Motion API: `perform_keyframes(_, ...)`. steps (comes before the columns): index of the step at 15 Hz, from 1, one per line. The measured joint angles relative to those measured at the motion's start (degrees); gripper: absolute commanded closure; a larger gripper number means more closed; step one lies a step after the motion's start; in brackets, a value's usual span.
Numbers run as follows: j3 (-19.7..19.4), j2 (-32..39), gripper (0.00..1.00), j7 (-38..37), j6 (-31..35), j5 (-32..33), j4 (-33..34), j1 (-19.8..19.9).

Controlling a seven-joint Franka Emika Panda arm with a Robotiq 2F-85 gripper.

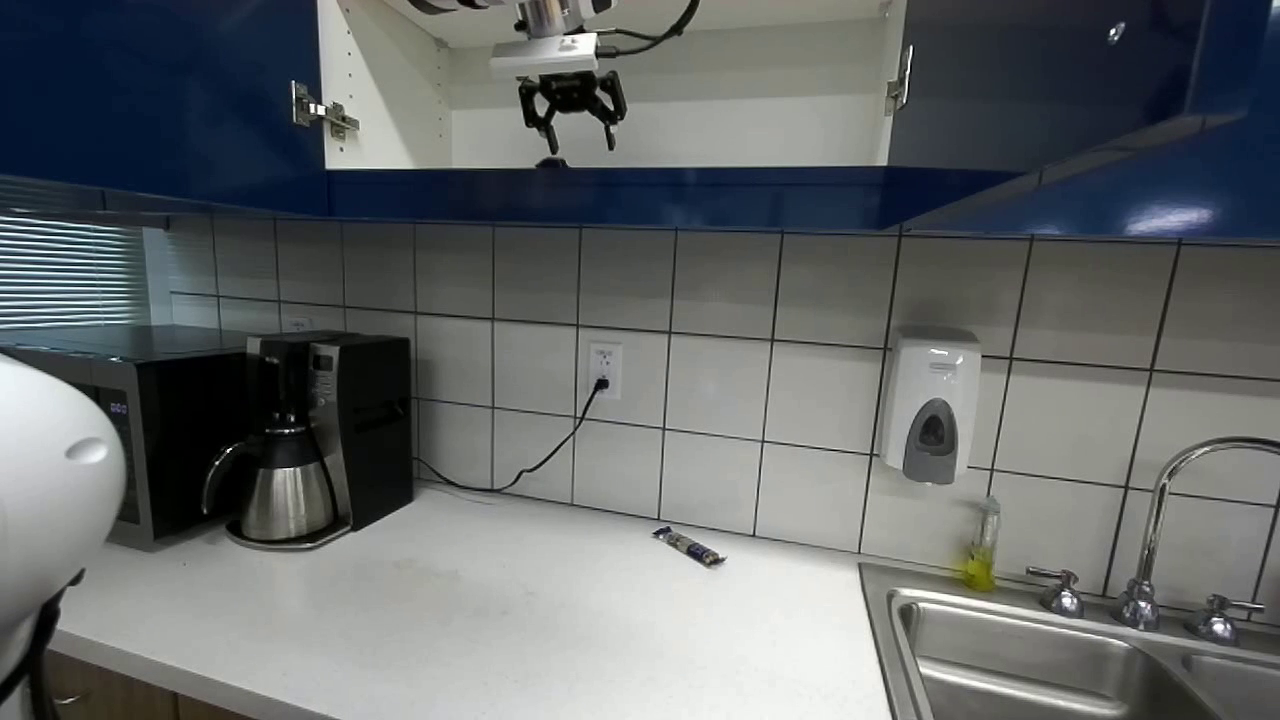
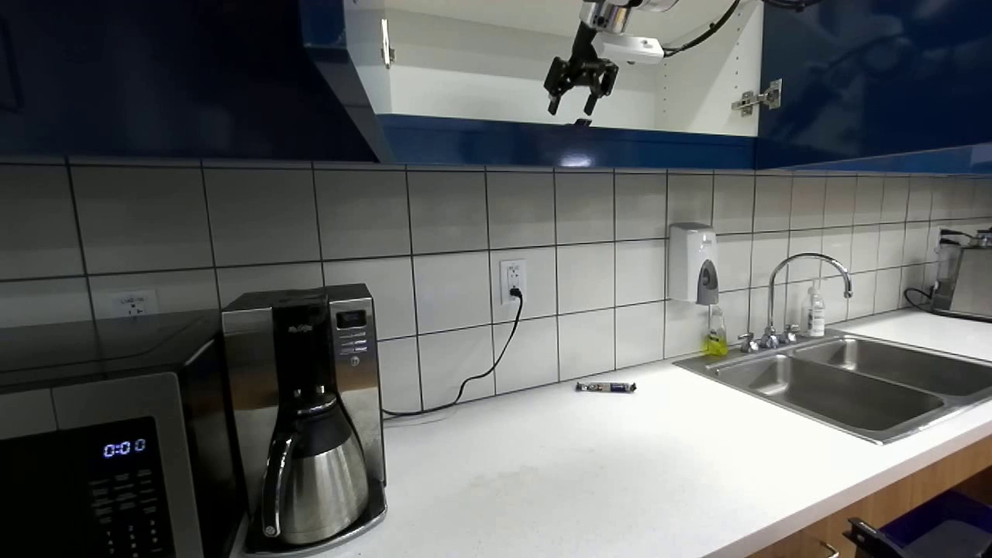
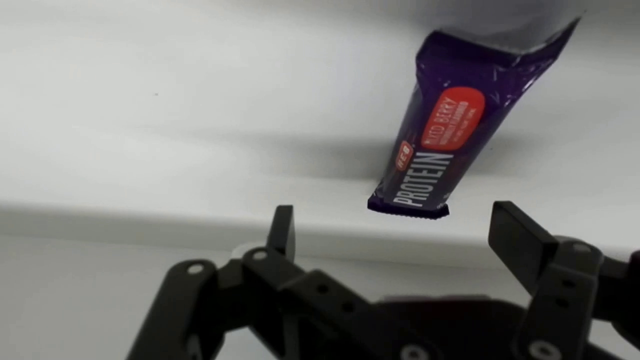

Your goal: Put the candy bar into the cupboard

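Note:
The candy bar (image 3: 440, 135), dark purple with red labels, lies on the white floor of the cupboard in the wrist view. Only a small dark part of it shows above the front ledge in both exterior views (image 1: 551, 162) (image 2: 583, 122). The cupboard (image 1: 610, 195) has blue fronts, stands open and has a white interior; it also shows in an exterior view (image 2: 659, 143). My gripper (image 3: 392, 225) is open and empty. It points down just above the bar in both exterior views (image 1: 582, 147) (image 2: 571, 108), its fingertips apart from the bar.
A small dark wrapped bar (image 1: 689, 547) lies on the white counter (image 1: 500, 620). A coffee maker (image 2: 310, 418) and microwave (image 2: 116, 434) stand at one end, a sink (image 2: 852, 380) at the other. Open blue doors (image 1: 160, 100) (image 1: 1040, 80) flank the cupboard. A soap dispenser (image 1: 932, 400) hangs below.

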State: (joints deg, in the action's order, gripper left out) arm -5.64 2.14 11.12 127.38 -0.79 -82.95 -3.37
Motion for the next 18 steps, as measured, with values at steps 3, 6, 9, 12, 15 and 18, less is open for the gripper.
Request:
perform_keyframes(3,-0.1,-2.57,0.0,0.07,0.0,-0.08,-2.46,0.0)
perform_keyframes(6,-0.28,-6.14,0.0,0.34,0.0,-0.2,-6.04,0.0)
perform_keyframes(9,-0.42,-10.7,0.0,1.09,-0.02,-0.39,-10.16,0.36)
perform_keyframes(12,-0.5,-15.69,0.0,1.96,-0.13,-0.44,-14.6,0.93)
perform_keyframes(15,-1.14,-21.17,0.0,3.55,-0.87,-0.58,-19.8,1.02)
perform_keyframes(18,-2.05,-26.47,0.0,5.11,-2.59,-0.58,-25.33,1.02)
